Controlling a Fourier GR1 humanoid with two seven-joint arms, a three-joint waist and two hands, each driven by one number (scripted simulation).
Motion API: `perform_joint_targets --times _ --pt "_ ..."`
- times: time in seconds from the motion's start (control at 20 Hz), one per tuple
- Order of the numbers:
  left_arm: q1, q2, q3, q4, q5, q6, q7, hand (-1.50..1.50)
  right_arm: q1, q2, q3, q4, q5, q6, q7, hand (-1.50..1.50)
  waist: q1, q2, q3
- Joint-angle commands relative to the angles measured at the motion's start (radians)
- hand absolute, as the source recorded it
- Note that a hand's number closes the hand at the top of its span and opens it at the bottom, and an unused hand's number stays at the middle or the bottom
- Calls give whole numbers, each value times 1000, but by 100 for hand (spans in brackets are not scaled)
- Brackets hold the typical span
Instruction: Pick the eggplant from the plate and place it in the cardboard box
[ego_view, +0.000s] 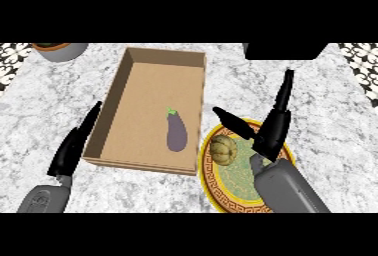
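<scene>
the eggplant is lying inside the cardboard box, stem pointing away, long axis along the box. a small pumpkin is sitting on the plate under the right hand, fingers apart, holding nothing. the left hand is closed at the box's left side.

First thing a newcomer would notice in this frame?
The dark purple eggplant lying inside the open cardboard box at the counter's middle. Next, the right hand, fingers straight, spread above the yellow-rimmed patterned plate just right of the box, where a small tan pumpkin-like vegetable sits. The left hand shows closed at the box's left side.
</scene>
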Motion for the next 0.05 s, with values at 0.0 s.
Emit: perform_joint_targets --times 0.0 --pt "-46 -10 1 -35 -21 -6 76 0 117 -6 2 -19 -58 17 -131 -150 -1 1 -1"
